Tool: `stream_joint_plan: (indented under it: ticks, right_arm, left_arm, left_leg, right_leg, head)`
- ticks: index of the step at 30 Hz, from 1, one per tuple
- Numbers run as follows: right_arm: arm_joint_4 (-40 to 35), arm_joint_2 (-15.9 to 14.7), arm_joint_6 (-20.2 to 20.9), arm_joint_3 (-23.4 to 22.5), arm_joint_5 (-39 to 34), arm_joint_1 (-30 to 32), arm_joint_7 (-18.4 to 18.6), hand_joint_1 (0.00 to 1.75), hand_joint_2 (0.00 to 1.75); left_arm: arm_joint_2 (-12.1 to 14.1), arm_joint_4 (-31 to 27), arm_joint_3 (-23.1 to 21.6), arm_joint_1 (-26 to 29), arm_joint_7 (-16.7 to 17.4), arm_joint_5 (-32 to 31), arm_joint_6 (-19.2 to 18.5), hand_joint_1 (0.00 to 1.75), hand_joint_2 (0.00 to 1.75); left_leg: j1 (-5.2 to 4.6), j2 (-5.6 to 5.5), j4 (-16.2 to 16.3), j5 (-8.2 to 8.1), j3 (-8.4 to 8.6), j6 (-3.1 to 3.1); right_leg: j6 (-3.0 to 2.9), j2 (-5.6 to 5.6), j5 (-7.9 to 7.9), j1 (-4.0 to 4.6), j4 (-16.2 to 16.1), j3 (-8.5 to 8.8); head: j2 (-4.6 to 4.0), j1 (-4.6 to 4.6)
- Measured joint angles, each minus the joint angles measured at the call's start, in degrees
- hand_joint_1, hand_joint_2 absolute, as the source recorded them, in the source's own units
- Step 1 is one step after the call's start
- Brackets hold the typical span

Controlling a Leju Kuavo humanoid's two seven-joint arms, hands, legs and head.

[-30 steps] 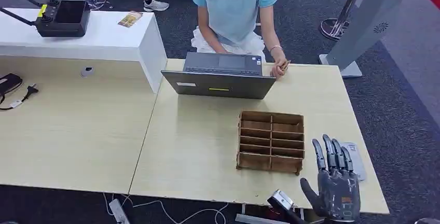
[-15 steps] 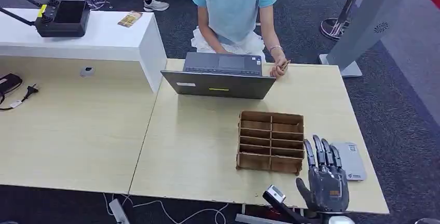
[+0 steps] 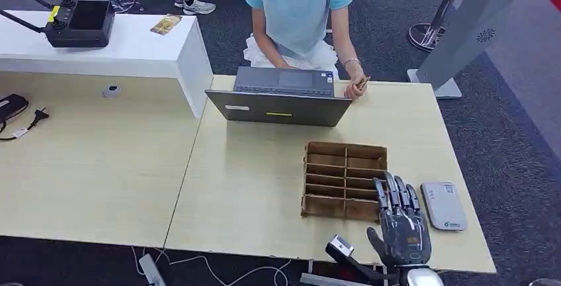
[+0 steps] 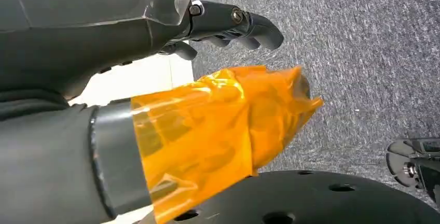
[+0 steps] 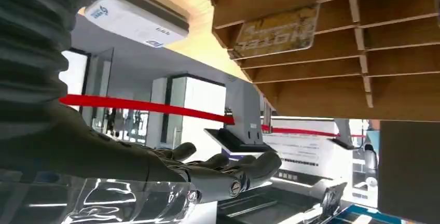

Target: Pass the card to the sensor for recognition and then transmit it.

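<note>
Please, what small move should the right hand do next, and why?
Probably reach forward to the card in the wooden rack and pinch it. The right hand is open and empty at the rack's near right corner, and the sensor lies beside it.

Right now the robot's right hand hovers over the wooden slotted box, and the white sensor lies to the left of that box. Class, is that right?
Not quite. The head view shows the white sensor lying right of the wooden slotted box, not left. The right hand does hover over the box's near right corner.

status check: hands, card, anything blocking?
Right hand open, empty, by wooden rack. Left hand hangs empty. Card sits in a rack slot. Sensor unobstructed.
</note>
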Motion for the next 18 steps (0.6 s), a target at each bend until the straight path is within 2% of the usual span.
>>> stream_joint_plan:
  ticks: [8,18]
  right_arm:
    - [2.25,2.04,0.94,0.15,-0.88,-2.26,-2.52,0.02,1.75]
    - [4.81,3.89,1.24,0.20,-1.16,-4.25,-3.39,0.16,1.75]
  left_arm:
    - [-0.07,0.00,0.85,0.00,0.00,0.46,0.17,0.00,0.00]
    - [-0.17,0.00,1.16,-0.01,0.00,0.26,0.11,0.00,0.00]
  left_leg:
    - [0.00,0.00,0.00,0.00,0.00,0.00]
    - [0.00,0.00,0.00,0.00,0.01,0.00]
  right_leg:
    - [0.00,0.01,0.00,0.00,0.00,0.01]
    - [0.00,0.00,0.00,0.00,0.00,0.01]
  head:
    - [0.00,0.00]
    - [0.00,0.00]
